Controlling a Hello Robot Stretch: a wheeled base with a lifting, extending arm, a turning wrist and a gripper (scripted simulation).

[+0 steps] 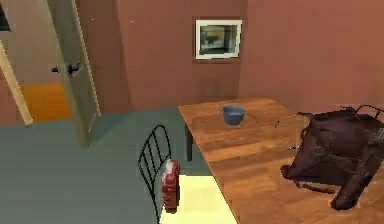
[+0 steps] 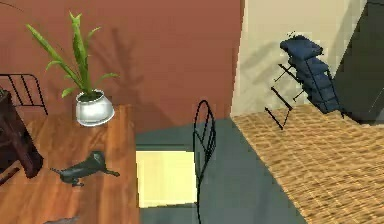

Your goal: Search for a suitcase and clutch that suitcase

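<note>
Wooden table [image 1: 250, 150] dead ahead, black wire chair [image 1: 153, 165] drawn up at its near corner, red-and-white thing [image 1: 171, 186] against pale seat. Dark brown strapped bag [image 1: 335, 155] slumped on tabletop at forward view's right; whether it's the suitcase, cannot tell. Blue bowl [image 1: 233, 115] near table's far end, contents cannot be made out. Framed picture [image 1: 218, 40] on wall behind. Arm side view: white pot [image 2: 92, 110] on table holds green plant [image 2: 70, 55], small dark figure [image 2: 85, 171] nearby. Jaws: cannot tell.
</note>
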